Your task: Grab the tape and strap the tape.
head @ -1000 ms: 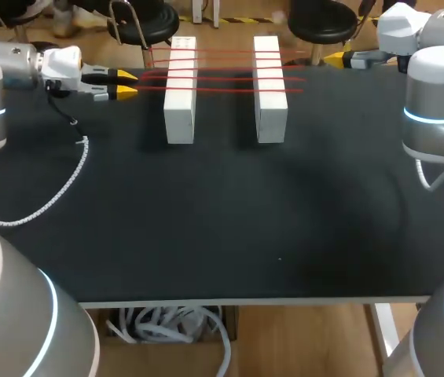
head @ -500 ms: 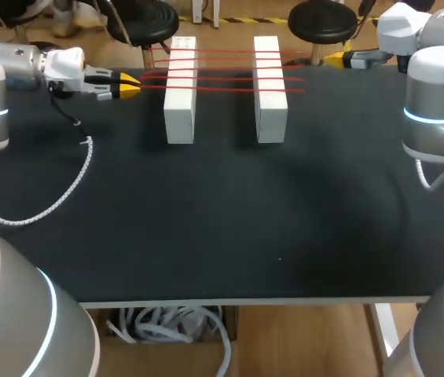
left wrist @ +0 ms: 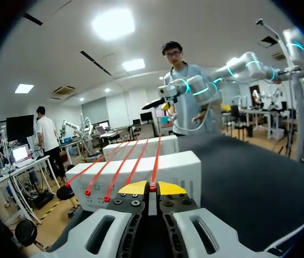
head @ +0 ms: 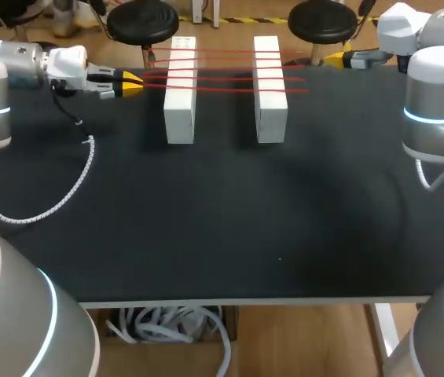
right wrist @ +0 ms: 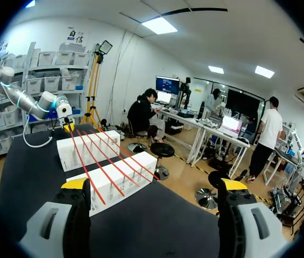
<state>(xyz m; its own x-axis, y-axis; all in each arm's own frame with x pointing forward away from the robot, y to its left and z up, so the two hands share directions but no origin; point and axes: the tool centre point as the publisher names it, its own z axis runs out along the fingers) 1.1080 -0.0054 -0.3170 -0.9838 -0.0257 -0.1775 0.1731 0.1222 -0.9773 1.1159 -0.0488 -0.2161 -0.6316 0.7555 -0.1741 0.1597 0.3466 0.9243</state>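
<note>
Two white blocks stand side by side at the back of the black table. Several red tapes stretch across their tops. My left gripper is low over the table, just left of the left block, shut on the end of the frontmost tape. In the left wrist view its yellow tips pinch that red tape, which runs ahead over the near block. My right gripper hangs open beyond the right block, near the far edge. The right wrist view shows its fingers wide apart, tapes ahead.
A white coiled cable from my left arm lies across the left side of the table. The right arm's base stands at the right edge.
My left gripper's fingers closed on the end of the frontmost tape and shifted slightly toward the left block. The right arm has not moved.
</note>
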